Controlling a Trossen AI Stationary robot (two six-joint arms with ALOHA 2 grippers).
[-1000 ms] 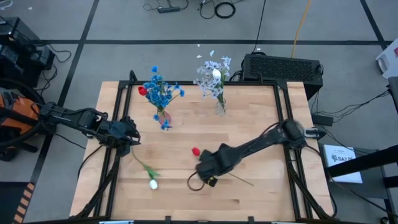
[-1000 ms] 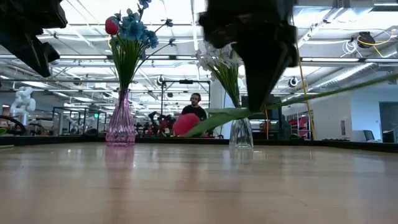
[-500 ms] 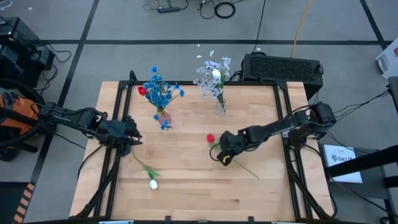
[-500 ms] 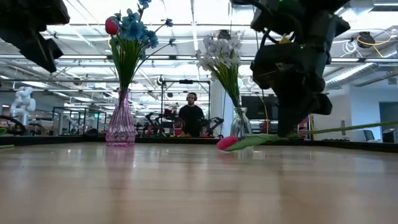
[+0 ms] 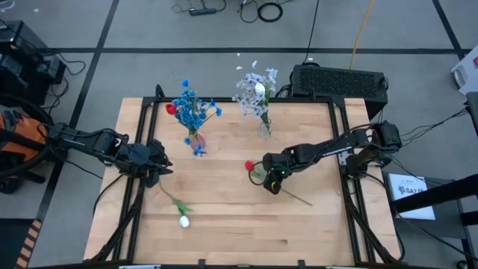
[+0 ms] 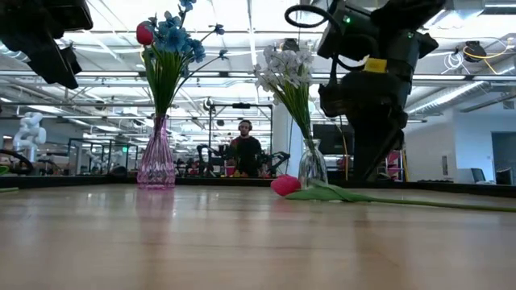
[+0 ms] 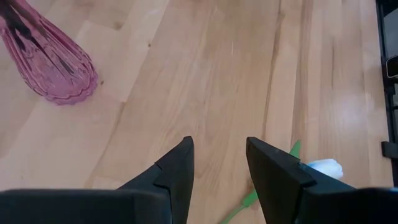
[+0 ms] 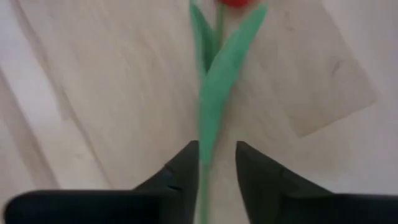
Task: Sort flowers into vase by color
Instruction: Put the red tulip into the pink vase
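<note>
Right gripper (image 5: 272,181), centre-right of the high view: fingers opening around the red tulip (image 5: 249,166) stem, flower lying on the table (image 5: 224,224). Left gripper (image 5: 155,166), centre-left: fingers apart, holding nothing. White tulip (image 5: 184,221), lower left. Pink vase (image 5: 196,139) and clear vase (image 5: 264,128), upper centre.

A black box (image 5: 340,80) sits behind the wooden table (image 5: 224,224); a person (image 6: 245,148) stands far off
</note>
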